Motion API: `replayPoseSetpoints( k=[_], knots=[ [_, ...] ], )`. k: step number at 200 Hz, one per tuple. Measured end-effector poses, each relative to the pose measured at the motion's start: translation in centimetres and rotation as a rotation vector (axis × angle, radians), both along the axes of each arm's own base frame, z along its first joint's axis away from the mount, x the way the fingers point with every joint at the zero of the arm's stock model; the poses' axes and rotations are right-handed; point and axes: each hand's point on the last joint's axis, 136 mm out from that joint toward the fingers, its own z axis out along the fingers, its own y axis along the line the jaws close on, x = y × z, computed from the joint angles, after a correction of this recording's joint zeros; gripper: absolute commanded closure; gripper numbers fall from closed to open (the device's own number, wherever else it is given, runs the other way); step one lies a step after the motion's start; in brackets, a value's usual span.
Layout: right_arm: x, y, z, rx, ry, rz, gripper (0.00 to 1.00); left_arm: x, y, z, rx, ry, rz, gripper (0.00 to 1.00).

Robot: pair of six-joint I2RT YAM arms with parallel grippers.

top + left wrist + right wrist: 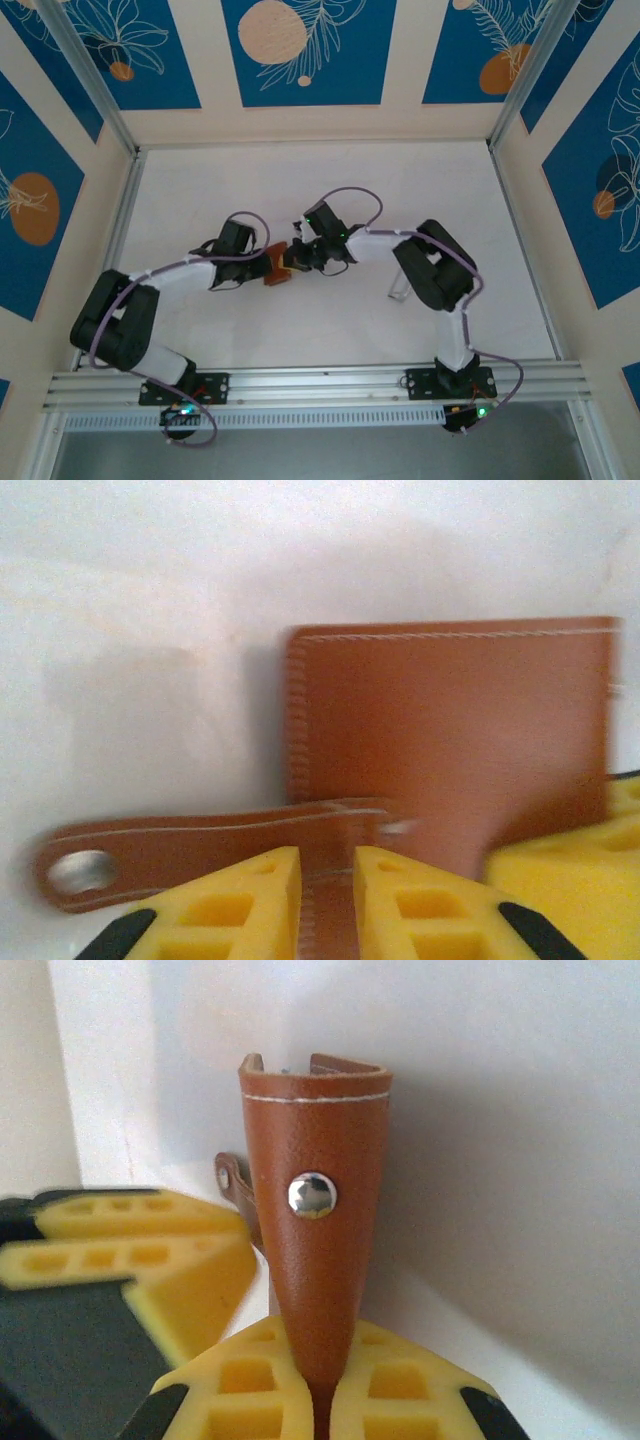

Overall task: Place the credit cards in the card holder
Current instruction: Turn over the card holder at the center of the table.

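At the middle of the counter [300,180], both arms reach in to one small brown object, the card holder [450,730], which is gripped only by the right one.

On the left, the left gripper [328,865] has its yellow fingers [245,900] part open in front of a narrow strip of stitched leather at the holder's lower edge. This is not a pinch. The snap tab [190,850] hangs loose to the left of those fingers, with its metal eyelet at the far end.

On the right, the right gripper [320,1360] is clenched on the folded end of the holder. The leaves flare away from it, and the snap stud [312,1195] faces its camera.

The holder is likely light, soft and springy. Its leaves will tend to close again, and the smooth grain may slide in a weak pinch. The stitched edges seem the firmest places to grip, with one leaf to each arm so the pockets open. The tab could flop across the opening.

The fold hides the inner pockets, so I cannot tell whether any credit cards are already inside. The left wrist view is blurred, and a yellow finger covers the holder's right corner there. I cannot make out whether the holder touches the counter. A pale strip [398,285] beside the right arm's elbow may be a card, but it is too small to tell.
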Motion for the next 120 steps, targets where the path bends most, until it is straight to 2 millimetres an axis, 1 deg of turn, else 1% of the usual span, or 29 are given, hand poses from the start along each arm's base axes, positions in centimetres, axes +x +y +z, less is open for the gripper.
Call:
replayPoseSetpoints(
  k=[10, 32, 40, 49, 61, 77, 90, 104, 110, 120],
  knots=[
    [-0.4, -1.6, 1.2, -0.064, -0.026, -0.024, 1.0, -0.4, 0.2, 1.0, 0.002, -0.013, -0.006, 0.75],
    [-0.3, -6.2, 4.8, -0.241, -0.143, -0.107, 1.0, -0.9, 0.9, 3.1, 0.011, -0.06, -0.009, 0.75],
    [-0.3, -7.9, 5.7, -0.323, -0.18, -0.141, 1.0, -1.0, 1.0, 3.5, 0.014, -0.069, -0.009, 0.75],
    [-0.3, -9.9, 6.2, -0.417, -0.21, -0.174, 1.0, -1.2, 1.1, 3.8, 0.017, -0.073, -0.01, 0.75],
    [-0.9, -12.4, 6.1, -0.55, -0.229, -0.201, 1.0, -1.3, 1.2, 3.7, 0.019, -0.067, -0.01, 0.75],
    [-2.4, -15.7, 5.1, -0.758, -0.229, -0.203, 1.0, -1.7, 1.3, 3.3, 0.023, -0.056, -0.012, 0.75],
    [-3.6, -17.8, 4.5, -0.923, -0.226, -0.192, 1.0, -2.0, 1.4, 2.9, 0.029, -0.044, -0.014, 0.75],
    [-4.1, -18.9, 4.3, -1.068, -0.235, -0.171, 1.0, -2.3, 1.4, 2.6, 0.033, -0.035, -0.018, 0.75],
    [-4.3, -19.1, 4.3, -1.117, -0.24, -0.163, 1.0, -2.3, 1.4, 2.6, 0.034, -0.033, -0.018, 0.76],
    [-4.3, -18.9, 4.3, -1.196, -0.255, -0.148, 1.0, -2.5, 1.4, 2.6, 0.036, -0.031, -0.019, 0.75]
  ],
)
